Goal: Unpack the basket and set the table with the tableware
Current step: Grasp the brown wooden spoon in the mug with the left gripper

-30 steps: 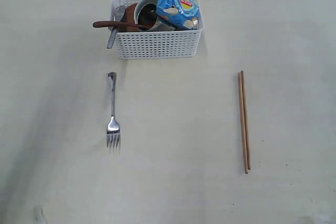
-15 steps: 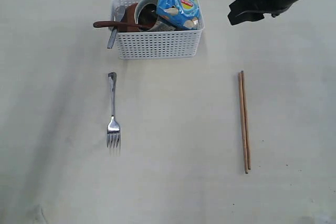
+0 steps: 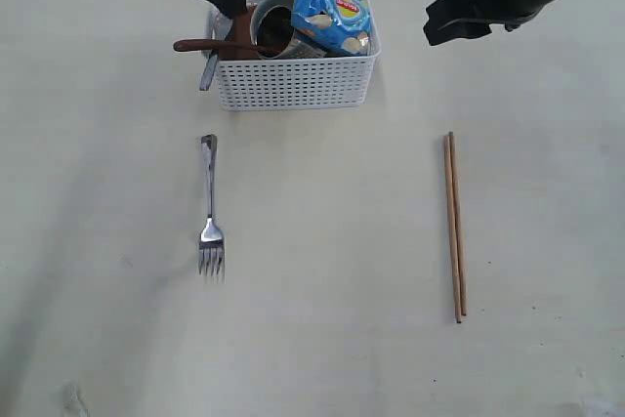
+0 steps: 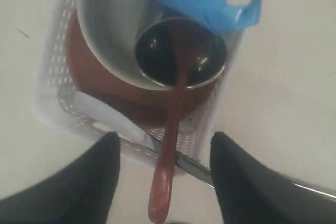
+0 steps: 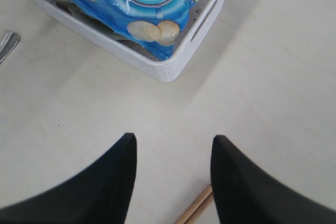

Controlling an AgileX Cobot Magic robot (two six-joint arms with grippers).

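- Judged about a third done: the fork [image 3: 209, 204] and chopsticks [image 3: 454, 227] lie on the desk [image 3: 322, 241], well apart, in front of the basket [image 3: 293, 83].
- Still to unpack: wooden spoon [image 4: 170, 145], knife [image 3: 208, 73], steel cup [image 4: 220, 72], bowl [image 4: 105, 24] and plate [image 4: 100, 90], all in the basket beside the snack bag [image 3: 332, 2].
- The fork's long axis runs away from the basket, tines toward the near edge; the chopsticks lie parallel.
- The spoon lies along the basket, its handle poking over the left end.
- Left jaws are spread and empty, above that handle.
- Right jaws are spread and empty, over bare desk near the basket's right end.
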